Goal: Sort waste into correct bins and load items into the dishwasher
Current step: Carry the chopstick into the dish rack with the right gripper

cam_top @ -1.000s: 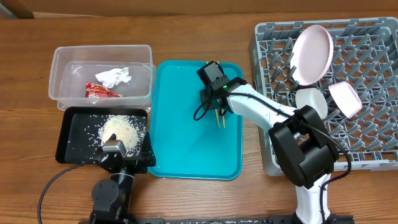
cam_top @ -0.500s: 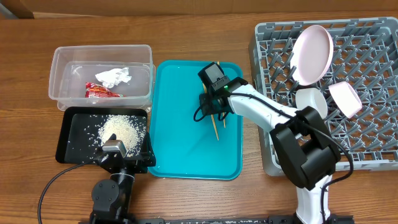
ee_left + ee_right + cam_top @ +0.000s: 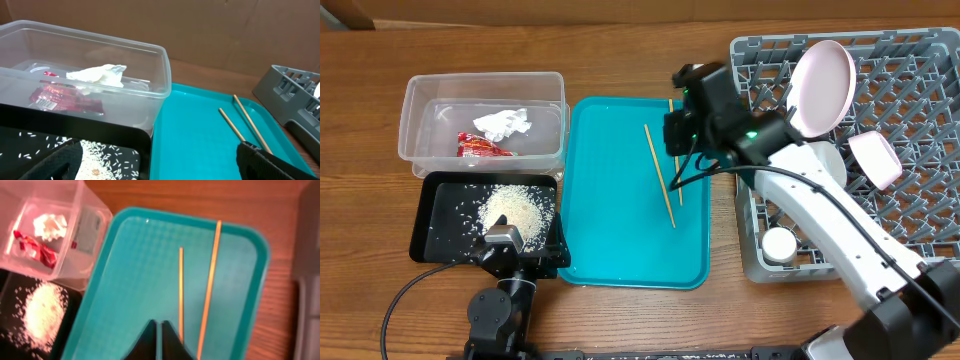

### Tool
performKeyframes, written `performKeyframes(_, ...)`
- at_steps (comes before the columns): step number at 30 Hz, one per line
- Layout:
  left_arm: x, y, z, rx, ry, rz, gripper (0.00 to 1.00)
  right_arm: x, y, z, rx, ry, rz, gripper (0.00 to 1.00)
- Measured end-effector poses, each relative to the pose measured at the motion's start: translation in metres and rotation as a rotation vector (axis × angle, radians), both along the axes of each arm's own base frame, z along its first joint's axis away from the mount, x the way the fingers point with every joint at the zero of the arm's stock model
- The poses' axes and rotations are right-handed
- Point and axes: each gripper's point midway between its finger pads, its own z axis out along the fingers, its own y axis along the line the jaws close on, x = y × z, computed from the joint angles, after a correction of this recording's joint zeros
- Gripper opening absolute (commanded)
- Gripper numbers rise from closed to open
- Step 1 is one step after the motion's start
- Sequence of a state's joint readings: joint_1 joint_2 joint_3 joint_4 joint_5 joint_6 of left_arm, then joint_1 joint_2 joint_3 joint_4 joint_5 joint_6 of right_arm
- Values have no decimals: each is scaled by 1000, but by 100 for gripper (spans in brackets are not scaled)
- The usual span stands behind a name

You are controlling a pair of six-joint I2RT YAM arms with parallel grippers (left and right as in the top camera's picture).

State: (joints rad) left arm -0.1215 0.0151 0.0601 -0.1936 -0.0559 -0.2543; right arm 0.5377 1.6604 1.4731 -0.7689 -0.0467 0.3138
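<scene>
Wooden chopsticks (image 3: 658, 175) lie loose on the teal tray (image 3: 610, 240) toward the table's far edge, so the right gripper (image 3: 156, 332), fingers together and empty, should open and straddle both mid-length.

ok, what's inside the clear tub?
The clear tub holds a crumpled white tissue and a red wrapper. Nothing else shows; whatever's under them is covered.

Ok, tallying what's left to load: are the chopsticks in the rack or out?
Out. Both chopsticks lie flat on the teal tray, which sits beside the dish rack.
</scene>
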Motion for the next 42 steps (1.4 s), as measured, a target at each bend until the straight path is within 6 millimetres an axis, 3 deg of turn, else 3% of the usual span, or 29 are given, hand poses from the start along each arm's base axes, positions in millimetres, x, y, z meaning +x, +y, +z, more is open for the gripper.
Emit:
performKeyframes(2,0,0,0,0,0,0,100,-8,5,-8,-24,26,27,32)
performKeyframes(4,0,0,0,0,0,0,100,-19,18,-32,-81,72,70,39)
performKeyframes(8,0,0,0,0,0,0,100,-31,31,-88,-201,144,100,39)
performKeyframes(12,0,0,0,0,0,0,100,-34,26,-146,-289,235,76,39)
performKeyframes(15,0,0,0,0,0,0,100,-33,22,-176,-322,280,52,38)
performKeyframes(17,0,0,0,0,0,0,100,-34,20,-193,-342,309,47,28)
performKeyframes(20,0,0,0,0,0,0,100,-30,22,-193,-339,298,41,4)
performKeyframes(24,0,0,0,0,0,0,100,-31,20,-192,-340,311,24,4)
performKeyframes(29,0,0,0,0,0,0,100,-40,13,-186,-360,351,24,4)
performKeyframes(32,0,0,0,0,0,0,100,-35,13,-165,-325,316,16,4)
performKeyframes(36,0,0,0,0,0,0,100,-17,-1,-89,-231,162,-37,4)
performKeyframes(39,0,0,0,0,0,0,100,0,-38,-18,-203,-12,-126,4)
performKeyframes(42,0,0,0,0,0,0,100,16,-82,21,-239,-127,-226,4)
